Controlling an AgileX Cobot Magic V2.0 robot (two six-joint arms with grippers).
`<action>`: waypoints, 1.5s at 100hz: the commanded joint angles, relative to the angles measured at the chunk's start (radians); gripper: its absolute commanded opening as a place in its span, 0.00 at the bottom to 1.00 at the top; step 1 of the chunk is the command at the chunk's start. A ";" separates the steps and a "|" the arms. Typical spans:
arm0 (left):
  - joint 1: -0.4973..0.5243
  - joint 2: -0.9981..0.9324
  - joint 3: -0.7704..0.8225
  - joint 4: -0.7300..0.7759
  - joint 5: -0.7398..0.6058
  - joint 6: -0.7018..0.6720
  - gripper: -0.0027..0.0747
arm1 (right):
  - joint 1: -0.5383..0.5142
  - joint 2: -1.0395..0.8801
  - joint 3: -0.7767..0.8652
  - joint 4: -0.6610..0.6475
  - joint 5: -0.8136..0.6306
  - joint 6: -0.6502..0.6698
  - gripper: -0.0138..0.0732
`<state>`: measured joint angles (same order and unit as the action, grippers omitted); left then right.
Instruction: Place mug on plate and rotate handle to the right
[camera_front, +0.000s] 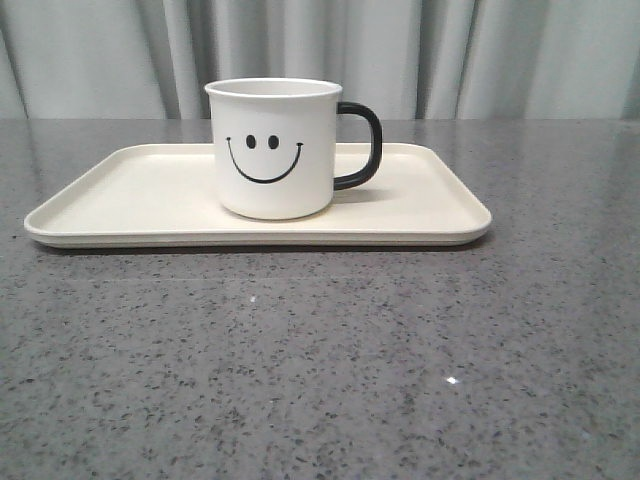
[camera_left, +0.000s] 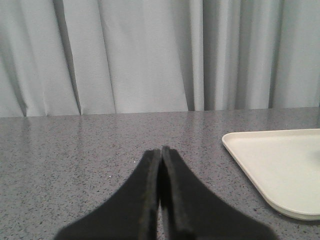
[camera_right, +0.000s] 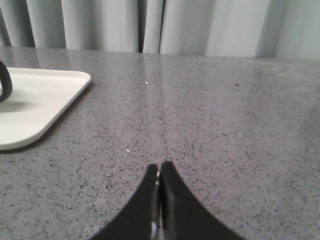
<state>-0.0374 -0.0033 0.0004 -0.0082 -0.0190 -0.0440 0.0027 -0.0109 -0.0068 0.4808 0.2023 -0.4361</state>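
Note:
The white mug (camera_front: 273, 148) with a black smiley face stands upright on the cream plate (camera_front: 130, 195), near its middle. Its black handle (camera_front: 362, 146) points to the right; a bit of the handle (camera_right: 4, 82) shows in the right wrist view. Neither gripper shows in the front view. My left gripper (camera_left: 160, 150) is shut and empty over the table, left of the plate's corner (camera_left: 280, 160). My right gripper (camera_right: 159, 166) is shut and empty over the table, right of the plate's corner (camera_right: 40, 100).
The grey speckled table (camera_front: 320, 360) stretches in front of and to both sides of the plate. A pale grey curtain (camera_front: 450, 50) hangs behind the table's far edge.

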 joint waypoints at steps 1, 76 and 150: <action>0.001 -0.031 0.009 -0.002 -0.077 0.000 0.01 | 0.002 -0.020 0.005 0.013 -0.122 -0.001 0.02; 0.001 -0.031 0.009 -0.002 -0.077 0.000 0.01 | 0.002 -0.020 0.034 0.012 -0.138 -0.001 0.02; 0.001 -0.031 0.009 -0.002 -0.077 0.000 0.01 | 0.002 -0.020 0.034 -0.440 -0.139 0.447 0.02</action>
<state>-0.0374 -0.0033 0.0004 -0.0082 -0.0190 -0.0440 0.0027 -0.0109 0.0266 0.0562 0.1465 0.0053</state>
